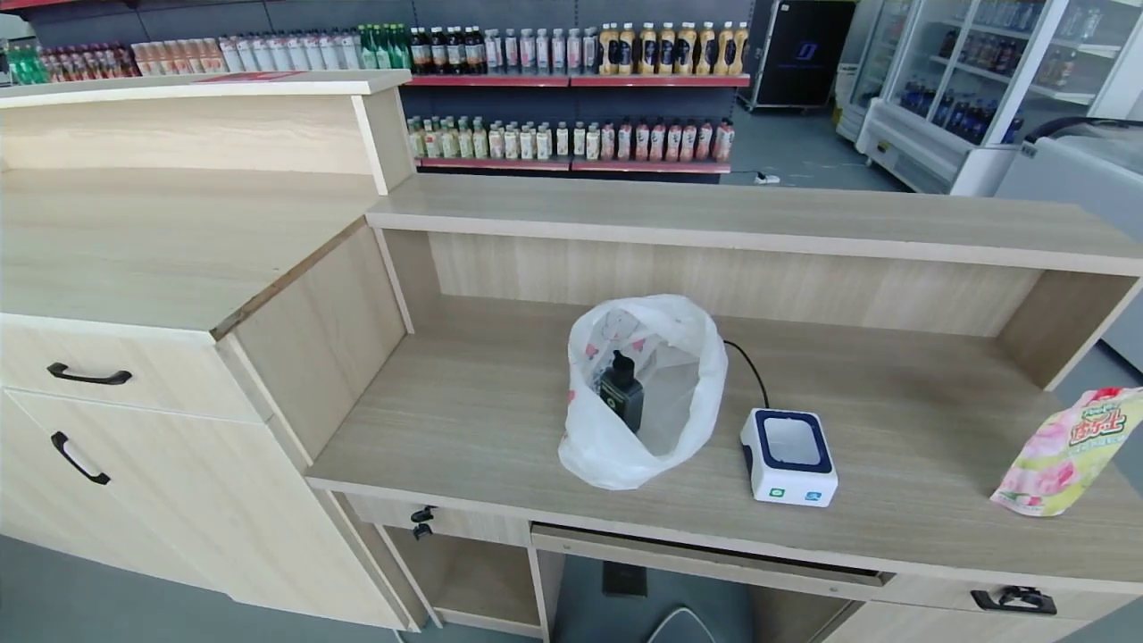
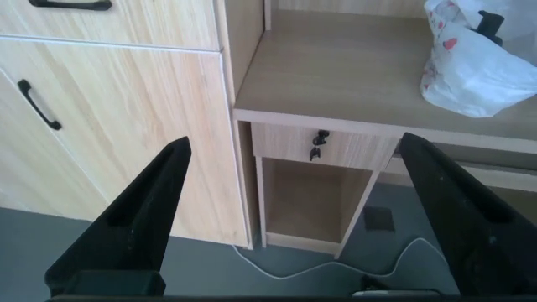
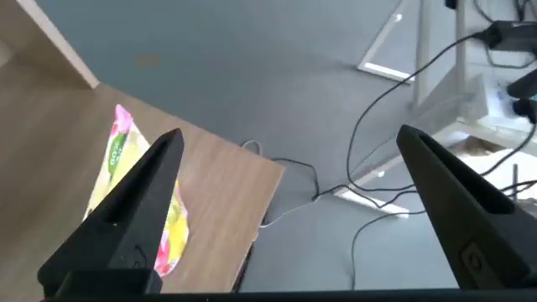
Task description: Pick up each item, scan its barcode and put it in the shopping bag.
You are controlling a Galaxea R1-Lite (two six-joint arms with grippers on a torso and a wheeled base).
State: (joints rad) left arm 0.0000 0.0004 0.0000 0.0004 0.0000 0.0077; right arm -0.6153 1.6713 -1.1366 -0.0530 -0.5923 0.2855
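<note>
At the head view's right edge, the pink pouch [image 1: 1067,451] lies flat, long axis running lower-left to upper-right; left gripper [image 2: 294,139] and right gripper [image 3: 289,132] both gape.

White plastic shopping bag [image 1: 645,446] sat on pale wooden counter [image 1: 482,411].
Dark bottle [image 1: 622,395] stood inside; white boxy scanner [image 1: 789,456] just right of it, pink pouch [image 1: 1067,451] farther right.

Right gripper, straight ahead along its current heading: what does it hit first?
Right gripper, open, most likely meets the counter's end corner, with the pink-and-yellow pouch off to one finger's side. Depth unclear; it might clear the edge and reach the grey floor.
</note>
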